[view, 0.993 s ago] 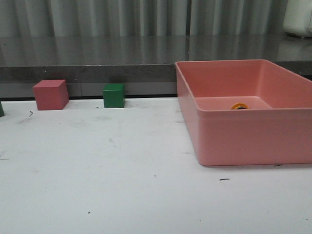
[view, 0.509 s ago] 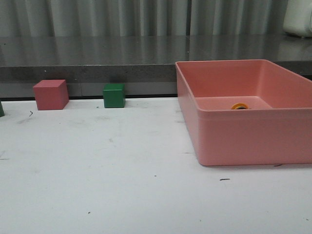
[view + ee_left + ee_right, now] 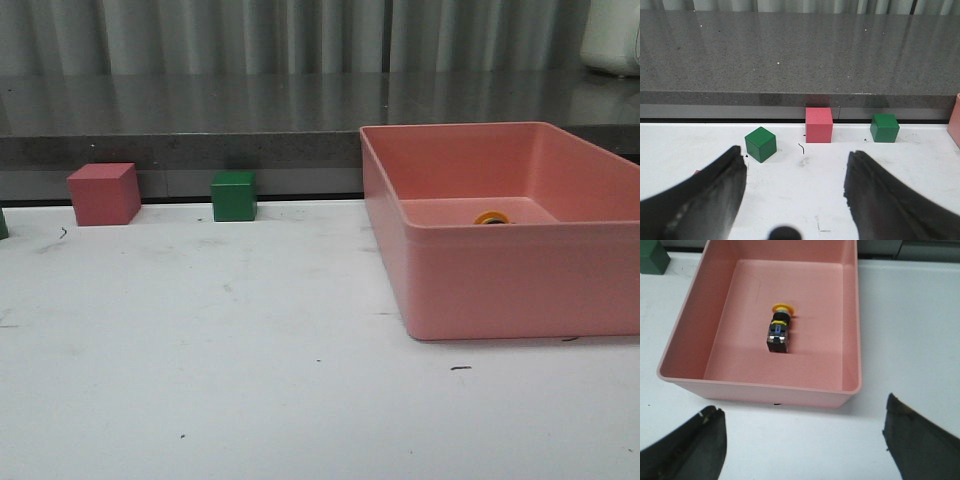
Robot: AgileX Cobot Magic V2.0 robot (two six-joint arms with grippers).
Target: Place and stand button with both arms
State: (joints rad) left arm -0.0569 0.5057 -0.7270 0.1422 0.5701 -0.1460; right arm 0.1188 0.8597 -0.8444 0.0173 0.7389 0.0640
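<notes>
The button (image 3: 778, 331) lies on its side on the floor of the pink bin (image 3: 850, 320), yellow cap pointing to the bin's far wall. In the front view only its yellow cap (image 3: 492, 217) peeks over the bin's near wall (image 3: 520, 285). My right gripper (image 3: 802, 412) is open over the white table, short of the bin's near wall, with nothing between its fingers. My left gripper (image 3: 795, 167) is open above the table on the left side, empty, facing the cubes. Neither arm shows in the front view.
A red cube (image 3: 104, 194) and a green cube (image 3: 234, 196) stand at the table's back edge under a grey counter (image 3: 200, 110). Another green cube (image 3: 760, 144) sits nearer my left gripper. The pink bin stands on the right part of the table.
</notes>
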